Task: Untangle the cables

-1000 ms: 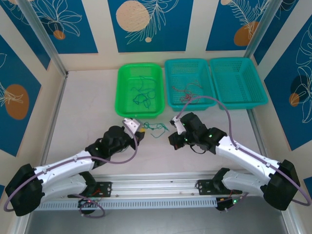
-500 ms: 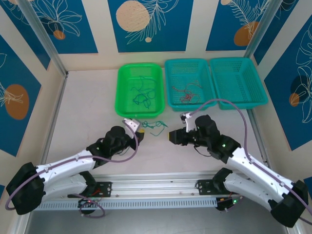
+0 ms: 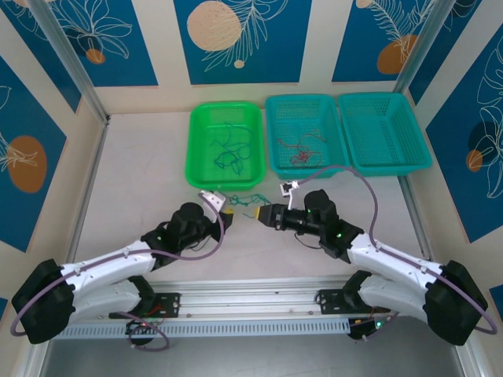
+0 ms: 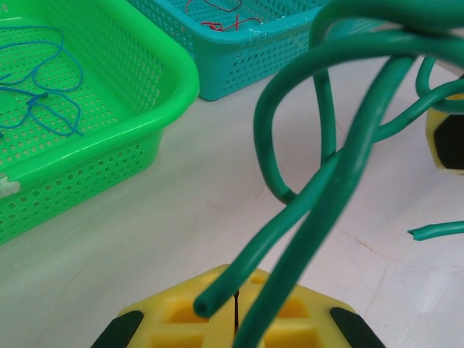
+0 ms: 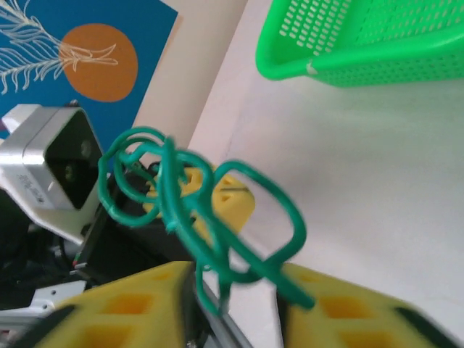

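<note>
1. The green cables (image 3: 247, 204), one small knotted tangle, are strung between the two grippers.
2. At the tangle's 8 o'clock, the left gripper (image 3: 229, 210) is clenched on a strand.
3. At 4 o'clock, strands pass between the right gripper's (image 3: 266, 214) parted fingers; I cannot tell if it grasps them.
4. At 12 o'clock, blue cables (image 3: 228, 161) lie in the green basket (image 3: 196, 149). At 1 o'clock, red cables (image 3: 301, 157) lie in the teal basket (image 3: 271, 141).

Top camera. Green cables (image 3: 247, 203), a small tangle, sit between the two gripper tips, just in front of the green basket (image 3: 196, 169). The left gripper (image 3: 229, 211) is at the tangle's left edge and the right gripper (image 3: 262, 214) at its right, both pointing inward and close together over the table (image 3: 141, 173). The green basket holds loose blue strands (image 3: 228, 163). The middle teal basket (image 3: 273, 141) holds red strands (image 3: 300, 157). The right teal basket (image 3: 420, 133) stands just beside it.
</note>
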